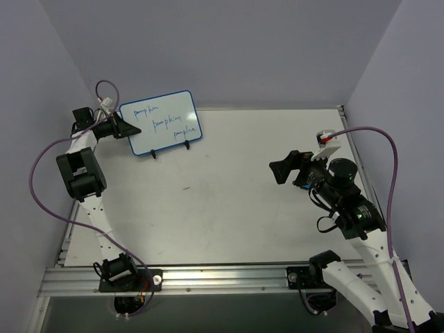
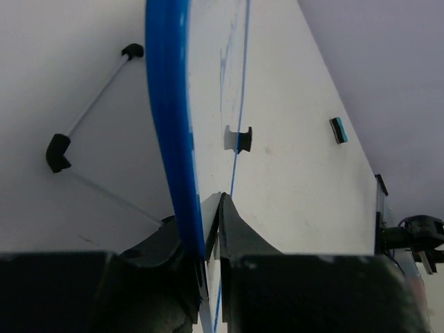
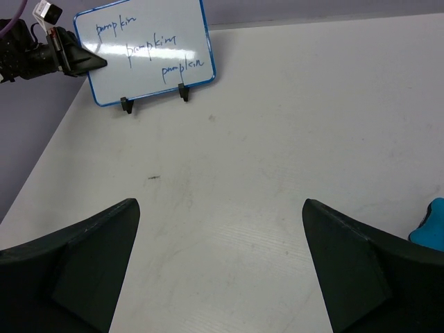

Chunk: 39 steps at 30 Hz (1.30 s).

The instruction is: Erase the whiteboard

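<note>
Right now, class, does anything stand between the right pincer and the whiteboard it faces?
Nothing visible does. Only bare table lies between the open right pincer and the whiteboard. The left pincer clasps the board's left edge, off to one side of that path.

A robot lab's test cell — a white table [image 1: 229, 208] boxed in by plain lilac walls [image 1: 243, 41]. Along its near edge runs a metal rail [image 1: 222, 277] with a left arm [image 1: 83, 177] and a right arm [image 1: 347, 201] bolted on — purple cables [image 1: 397, 170] looping off them.
</note>
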Available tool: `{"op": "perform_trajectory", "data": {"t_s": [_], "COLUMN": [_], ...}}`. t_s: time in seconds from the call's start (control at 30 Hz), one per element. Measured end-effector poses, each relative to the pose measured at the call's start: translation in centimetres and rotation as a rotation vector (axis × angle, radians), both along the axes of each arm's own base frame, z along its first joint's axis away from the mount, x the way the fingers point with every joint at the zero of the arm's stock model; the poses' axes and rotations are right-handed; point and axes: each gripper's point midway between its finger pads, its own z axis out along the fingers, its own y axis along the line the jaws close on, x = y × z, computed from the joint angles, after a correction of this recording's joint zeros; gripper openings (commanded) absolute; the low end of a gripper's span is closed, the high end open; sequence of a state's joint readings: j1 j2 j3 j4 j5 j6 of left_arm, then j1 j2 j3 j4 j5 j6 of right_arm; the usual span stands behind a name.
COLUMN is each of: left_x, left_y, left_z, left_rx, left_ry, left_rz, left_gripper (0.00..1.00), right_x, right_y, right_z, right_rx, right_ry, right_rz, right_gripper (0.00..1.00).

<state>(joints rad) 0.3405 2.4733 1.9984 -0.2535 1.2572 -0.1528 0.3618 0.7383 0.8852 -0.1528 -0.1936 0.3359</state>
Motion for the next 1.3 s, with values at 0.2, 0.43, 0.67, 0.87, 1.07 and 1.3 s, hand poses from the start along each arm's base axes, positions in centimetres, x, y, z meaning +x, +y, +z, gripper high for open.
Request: {"op": "perform_trajectory", "data": {"t_s": [0.2, 0.43, 0.67, 0.87, 1.07, 1.3], "left_x": [-0.4, -0.3, 0.0, 0.8, 1.6, 1.4], "left_y": [-1.0, -0.7, -0.7, 0.4, 3.2, 4.1], "left_z": [1.6, 1.2, 1.5, 1.6, 1.3, 2.8], "left_rx": [-0.063, -0.077, -0.08, -0.103, -0.177, -0.21], "left_ry": [-0.019, -0.019, -0.031, -0.052, -0.087, -0.13], "left_rz": [-0.061, -0.064, -0.061, -0.031, 0.052, 0.07], "left_gripper": [0.02, 0.02, 0.02, 0.02, 0.02, 0.02], "right_x": [0.1, 0.0, -0.1, -0.2, -0.2, -0.2], "right_y": [0.2, 0.3, 0.3, 0.3, 0.3, 0.5], "right_z": [0.4, 0.6, 0.8, 1.0, 1.1, 1.2], "right_rx": [0.007, 0.011, 0.013, 0.016, 0.019, 0.02], "right_ry": [-0.016, -0.021, -0.028, -0.035, -0.042, -0.046], "right_rz": [0.007, 0.008, 0.01, 0.01, 0.011, 0.016], "right_gripper": [1.0, 1.0, 1.0, 1.0, 1.0, 1.0]}}
